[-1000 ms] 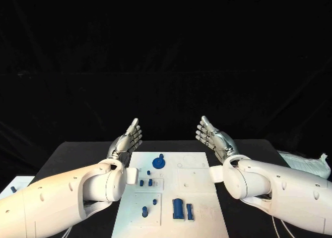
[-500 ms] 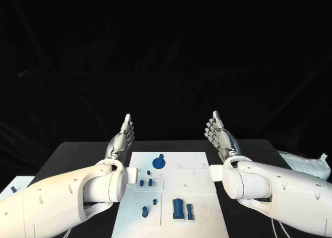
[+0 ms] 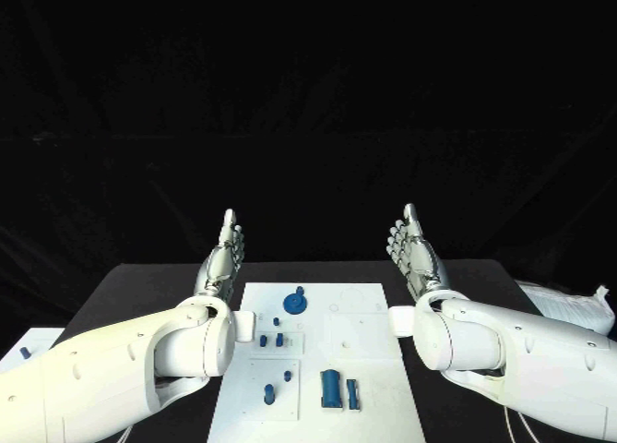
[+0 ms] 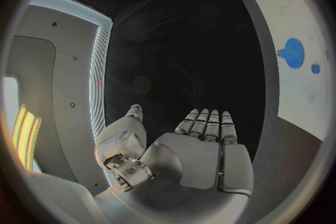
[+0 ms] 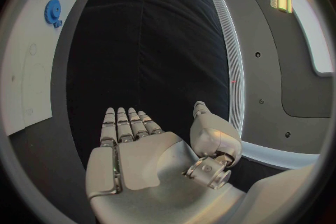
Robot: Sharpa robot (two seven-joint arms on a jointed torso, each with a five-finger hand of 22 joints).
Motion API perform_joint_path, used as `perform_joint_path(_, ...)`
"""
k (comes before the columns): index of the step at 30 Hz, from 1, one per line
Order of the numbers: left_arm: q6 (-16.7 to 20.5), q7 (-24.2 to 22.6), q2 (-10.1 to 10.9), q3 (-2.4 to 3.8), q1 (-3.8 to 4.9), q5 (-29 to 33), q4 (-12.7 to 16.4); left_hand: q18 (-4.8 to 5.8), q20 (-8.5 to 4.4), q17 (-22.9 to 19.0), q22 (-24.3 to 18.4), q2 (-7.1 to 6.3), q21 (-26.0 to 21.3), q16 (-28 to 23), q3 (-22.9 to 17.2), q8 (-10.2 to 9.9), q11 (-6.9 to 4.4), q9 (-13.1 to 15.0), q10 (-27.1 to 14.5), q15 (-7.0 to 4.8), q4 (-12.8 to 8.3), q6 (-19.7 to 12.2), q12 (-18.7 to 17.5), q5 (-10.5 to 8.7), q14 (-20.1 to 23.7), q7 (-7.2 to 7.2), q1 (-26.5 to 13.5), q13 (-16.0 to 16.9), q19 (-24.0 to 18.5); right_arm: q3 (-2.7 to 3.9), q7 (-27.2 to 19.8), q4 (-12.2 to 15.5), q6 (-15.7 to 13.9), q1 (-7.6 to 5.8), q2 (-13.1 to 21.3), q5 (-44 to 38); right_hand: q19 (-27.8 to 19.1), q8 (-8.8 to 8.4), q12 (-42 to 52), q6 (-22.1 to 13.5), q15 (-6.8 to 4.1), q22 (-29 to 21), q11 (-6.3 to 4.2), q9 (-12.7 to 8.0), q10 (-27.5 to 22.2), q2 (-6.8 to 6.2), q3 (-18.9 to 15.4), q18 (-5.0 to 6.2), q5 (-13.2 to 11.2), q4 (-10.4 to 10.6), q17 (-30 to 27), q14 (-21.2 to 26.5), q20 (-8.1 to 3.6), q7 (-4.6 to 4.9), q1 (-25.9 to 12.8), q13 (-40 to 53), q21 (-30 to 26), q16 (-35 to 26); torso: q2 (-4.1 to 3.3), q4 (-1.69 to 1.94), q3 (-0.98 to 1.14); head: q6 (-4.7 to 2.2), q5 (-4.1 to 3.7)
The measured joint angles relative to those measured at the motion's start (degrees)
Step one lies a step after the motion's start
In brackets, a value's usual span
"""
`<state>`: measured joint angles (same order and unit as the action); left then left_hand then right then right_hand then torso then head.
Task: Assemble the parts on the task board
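Saw a black bench [image 3: 136, 277] carrying the white task board [image 3: 355, 365] at its middle, the board's long axis running straight away from the robot. Found bare bench down both long edges of the task board, giving room to come in from either side. Noted the left robot hand [image 3: 223, 258] and right robot hand [image 3: 415, 254] raised off the task board's far corners, flat and straight-fingered, holding nothing. Placed every blue part inward of and nearer the robot than both: the blocks [image 3: 338, 389] at the task board's near end, the gear [image 3: 296, 302] at its far end, the pegs [image 3: 269, 340] on its left half. Judged the left robot hand nearer gear and pegs. Could not tell seated parts from loose ones.
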<state>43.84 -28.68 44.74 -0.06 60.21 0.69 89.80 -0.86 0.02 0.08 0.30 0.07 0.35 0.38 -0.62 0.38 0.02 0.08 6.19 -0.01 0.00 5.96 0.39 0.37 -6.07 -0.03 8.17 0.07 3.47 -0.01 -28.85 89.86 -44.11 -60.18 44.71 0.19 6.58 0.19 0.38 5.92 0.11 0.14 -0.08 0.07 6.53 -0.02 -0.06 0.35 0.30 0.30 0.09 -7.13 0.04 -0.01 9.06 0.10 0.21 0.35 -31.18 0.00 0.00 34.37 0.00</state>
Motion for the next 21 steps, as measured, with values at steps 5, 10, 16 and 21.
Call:
perform_joint_path(5,0.06,-0.03,0.0,0.0,0.0,-0.03,0.0,0.0,-0.05,0.0,-0.14,-0.15,0.0,0.0,0.29,0.0,-0.01,0.01,-1.67,0.03,-0.03,-2.32,0.0,0.0,2.47,0.07,-1.1,0.0,-1.77,0.0,-0.06,0.01,-0.08,0.01,0.0,0.06,-6.17,0.0,0.0,-5.72,-0.13,-0.08,0.03,0.01,-6.11,-0.02,0.0,0.0,0.0,0.0,0.01,6.66,-0.05,-0.01,-7.85,-0.01,0.0,0.0,0.0,0.0,0.0,0.0,0.0)
perform_joint_path(10,0.12,-0.07,0.0,0.0,-0.01,-0.05,0.02,0.0,-0.04,0.01,-0.24,-0.06,0.0,0.0,0.39,0.0,-0.02,0.01,-5.88,0.01,0.07,-5.67,0.0,0.0,5.76,0.02,-7.74,0.01,-3.27,0.0,-0.09,0.01,-0.13,0.01,0.0,0.1,-6.32,0.0,0.0,-5.72,-0.12,-0.09,0.07,0.02,-6.23,0.0,0.0,0.0,0.0,0.0,0.01,6.85,-0.02,0.0,-8.74,-0.04,0.0,0.0,0.0,0.0,0.0,0.0,0.0)
perform_joint_path(16,0.14,-0.09,0.0,0.0,-0.01,-0.06,0.02,0.0,-0.04,0.01,-0.24,-0.07,0.0,0.0,0.39,0.0,-0.02,0.0,-5.88,0.02,0.07,-5.67,0.0,0.0,5.76,0.01,-7.73,0.01,-3.27,0.0,-0.11,0.01,-0.16,0.01,0.0,0.13,-6.32,0.0,0.0,-5.72,-0.12,-0.09,0.07,0.02,-6.23,0.03,0.0,0.01,0.0,0.0,-0.02,6.85,-0.03,0.0,-8.76,-0.04,0.0,0.0,0.0,0.0,0.0,0.0,0.0)
perform_joint_path(21,0.16,-0.1,0.0,0.0,-0.01,-0.07,0.02,0.0,-0.04,0.01,-0.24,-0.07,0.0,0.0,0.39,0.0,-0.02,-0.02,-5.88,0.02,0.07,-5.67,0.0,0.0,5.75,0.02,-7.73,0.02,-3.27,0.0,-0.12,0.01,-0.18,0.01,0.0,0.14,-6.31,0.0,0.0,-5.72,-0.12,-0.08,0.08,0.03,-6.22,0.03,0.0,0.01,0.01,0.0,-0.04,6.84,-0.02,0.0,-8.76,-0.04,0.0,0.0,0.0,0.0,0.0,0.0,0.0)
